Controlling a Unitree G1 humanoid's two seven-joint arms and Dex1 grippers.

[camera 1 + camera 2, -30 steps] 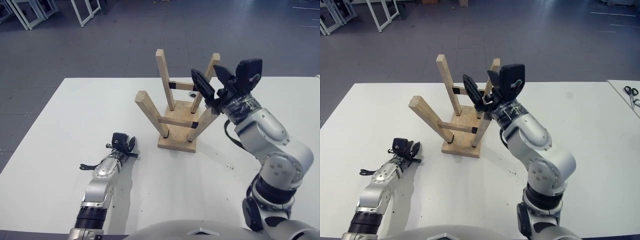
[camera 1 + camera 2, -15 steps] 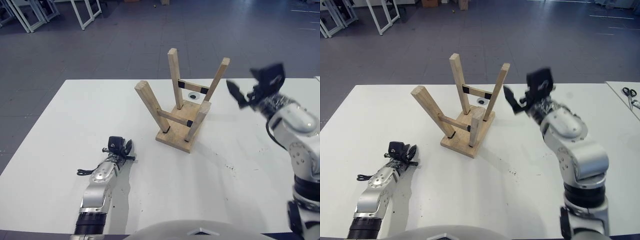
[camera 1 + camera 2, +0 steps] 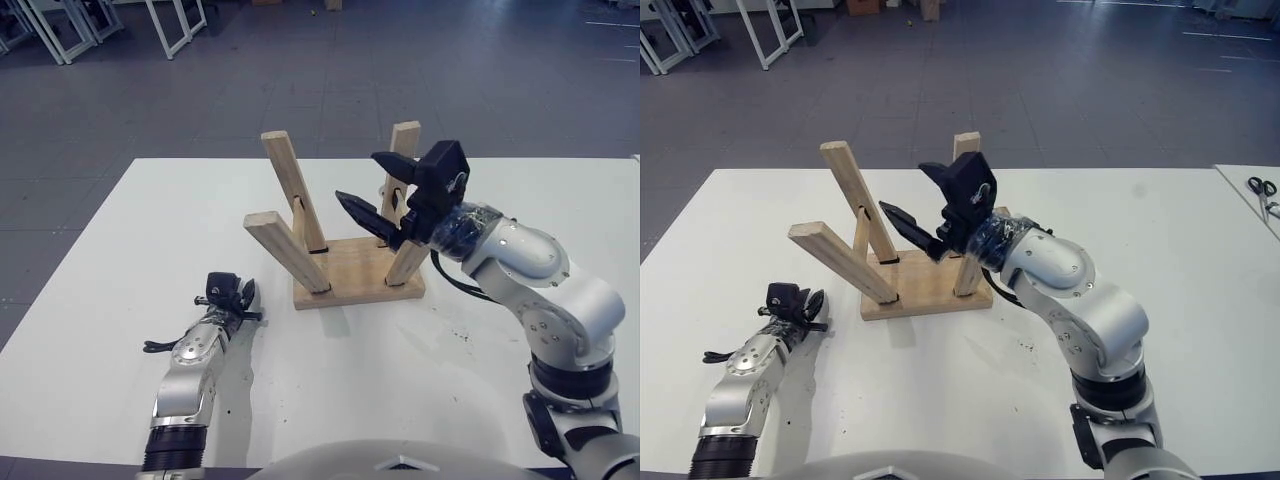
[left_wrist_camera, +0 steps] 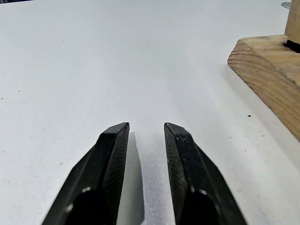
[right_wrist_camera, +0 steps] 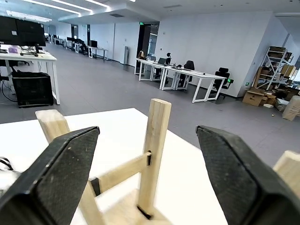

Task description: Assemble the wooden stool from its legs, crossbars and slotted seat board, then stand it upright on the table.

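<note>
Now the right gripper (image 3: 358, 178) is back at the stool (image 3: 352, 276), having swung in from the right. The stool has turned, so its long side runs left to right. It sits upside down mid-table (image 3: 130, 230), with its legs (image 3: 293, 190) pointing up and the left pair leaning left. The right fingers gape wide among the legs, seemingly gripping none. The left gripper (image 3: 232, 288) rests on the table nearby, slightly parted and empty.

No text, number or brand can be read anywhere. In the office far behind the wooden stool (image 5: 154, 140), a small green lit sign (image 5: 140, 22) sits above a dark doorway (image 5: 149, 43), its marks too small to make out.
</note>
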